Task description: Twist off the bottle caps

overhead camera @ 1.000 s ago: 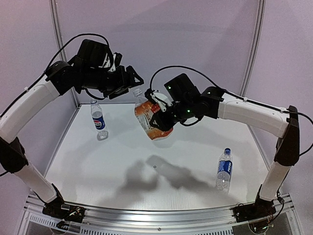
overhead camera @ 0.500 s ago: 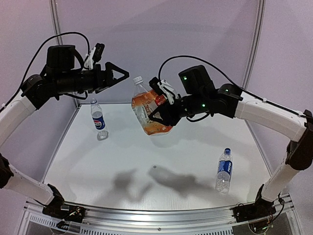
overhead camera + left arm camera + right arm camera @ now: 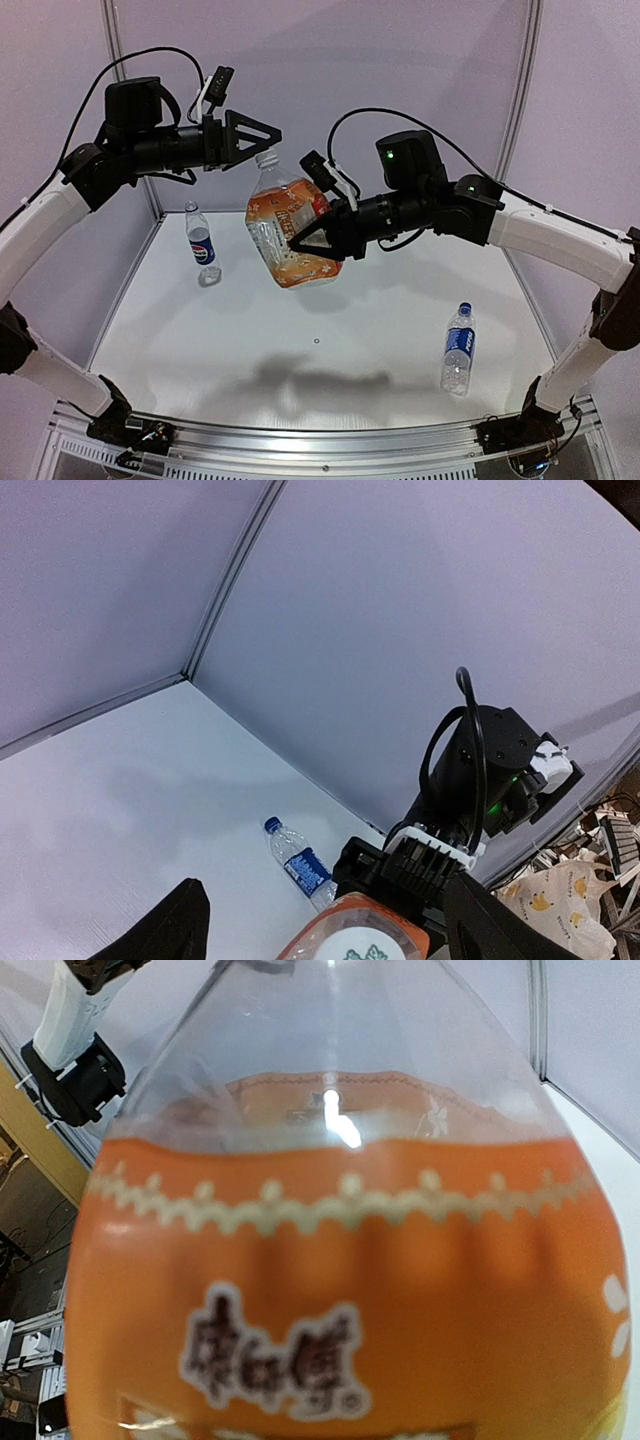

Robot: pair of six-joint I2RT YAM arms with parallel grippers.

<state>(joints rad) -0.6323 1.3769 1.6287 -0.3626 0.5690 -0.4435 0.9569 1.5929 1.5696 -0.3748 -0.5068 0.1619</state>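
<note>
**Orange bottle held up in the air, left tool open at its cap**

Top view: right tool (image 3: 318,235) is clamped on the body of the orange-labelled bottle (image 3: 285,235), gripping it tight. The bottle is off the table (image 3: 250,330), tilted with its neck up and to the left. Its whitish cap (image 3: 265,158) is on the neck. Left tool (image 3: 268,140) is spread open and holds nothing, with its tips just above the cap; can't tell if they touch. Two slim bottles stand upright on the table, well apart. One is far left (image 3: 201,245) with its blue cap (image 3: 192,207) on. The other is near right (image 3: 458,345), also with its blue cap (image 3: 465,307) on.

Left wrist view: both dark fingers (image 3: 165,925) sit wide apart at the bottom corners. The top of the orange label is between them and clear of both. The whitish cap shows at the bottom edge. The right arm's wrist is behind the bottle, and a slim bottle is on the table beyond.

Right wrist view: the orange label fills the frame, very close and blurred. The tool's own fingers are hidden. Part of the left arm (image 3: 75,1050) shows top left.
</note>
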